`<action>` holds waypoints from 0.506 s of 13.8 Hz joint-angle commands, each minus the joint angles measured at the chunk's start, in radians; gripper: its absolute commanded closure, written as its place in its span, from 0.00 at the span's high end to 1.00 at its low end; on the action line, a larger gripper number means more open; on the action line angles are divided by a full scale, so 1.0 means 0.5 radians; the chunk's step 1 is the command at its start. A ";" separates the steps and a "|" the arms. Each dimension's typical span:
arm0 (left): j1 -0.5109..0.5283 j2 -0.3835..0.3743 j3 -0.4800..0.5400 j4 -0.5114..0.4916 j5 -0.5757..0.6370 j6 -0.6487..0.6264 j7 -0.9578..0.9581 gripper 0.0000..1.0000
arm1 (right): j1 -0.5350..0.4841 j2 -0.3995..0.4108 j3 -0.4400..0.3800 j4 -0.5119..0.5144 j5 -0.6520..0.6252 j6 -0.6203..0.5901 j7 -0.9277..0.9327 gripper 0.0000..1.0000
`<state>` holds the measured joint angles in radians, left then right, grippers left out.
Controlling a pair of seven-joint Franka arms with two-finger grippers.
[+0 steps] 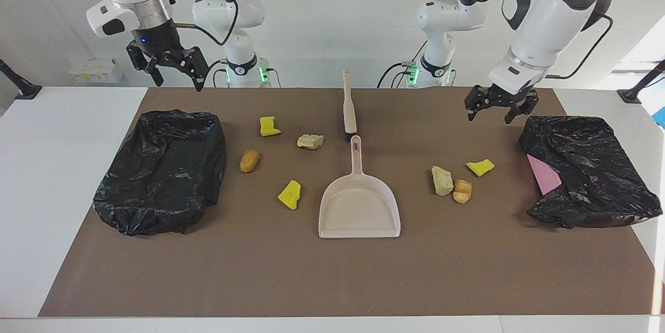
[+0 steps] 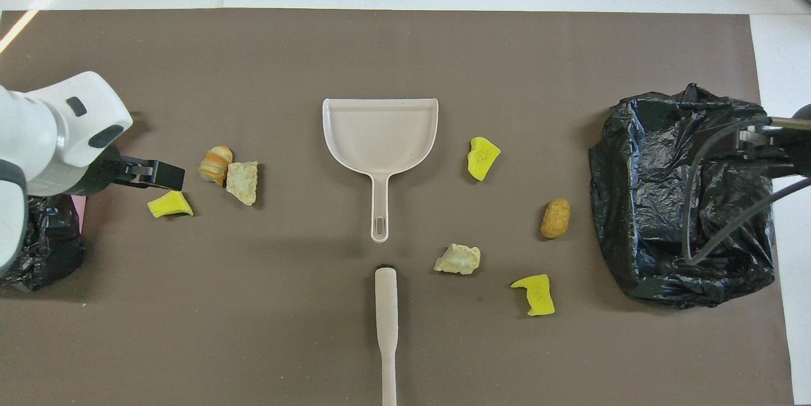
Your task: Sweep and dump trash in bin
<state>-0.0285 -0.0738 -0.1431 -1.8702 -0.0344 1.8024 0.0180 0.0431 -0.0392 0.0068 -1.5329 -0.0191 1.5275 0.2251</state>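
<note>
Glossy white rounded arm links, silver wrist ring, black cables looping alongside, black skeletal tools, green lights at bases.

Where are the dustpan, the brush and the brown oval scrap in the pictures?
dustpan (image 1: 358, 208): facing view, on the bare floor of its pan.
brush (image 1: 348, 107): facing view, on the middle of its handle.
brown oval scrap (image 2: 555, 218): overhead view, on its centre.

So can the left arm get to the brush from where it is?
Probably yes. The left pincer hangs in the air over the mat by the bin at its end, and the brush lies bare in the middle; nothing stands between them.
</note>
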 commanded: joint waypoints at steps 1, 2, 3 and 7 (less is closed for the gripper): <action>-0.099 -0.187 0.028 -0.336 -0.051 0.254 -0.005 1.00 | -0.028 0.014 0.005 0.035 0.047 -0.051 -0.064 1.00; -0.148 -0.220 0.028 -0.413 -0.051 0.328 -0.011 1.00 | -0.028 0.014 0.008 0.035 0.047 -0.051 -0.061 1.00; -0.185 -0.242 0.028 -0.483 -0.054 0.383 -0.011 1.00 | -0.028 0.014 0.005 0.035 0.047 -0.051 -0.064 1.00; -0.445 -0.303 0.028 -0.643 -0.078 0.460 -0.158 1.00 | -0.025 0.011 0.008 0.035 0.047 -0.061 -0.061 1.00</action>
<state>-0.1845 -0.1689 -0.1442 -2.1182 -0.0630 1.9929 -0.0090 0.0431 -0.0392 0.0068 -1.5329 -0.0191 1.5275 0.2251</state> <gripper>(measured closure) 0.000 0.000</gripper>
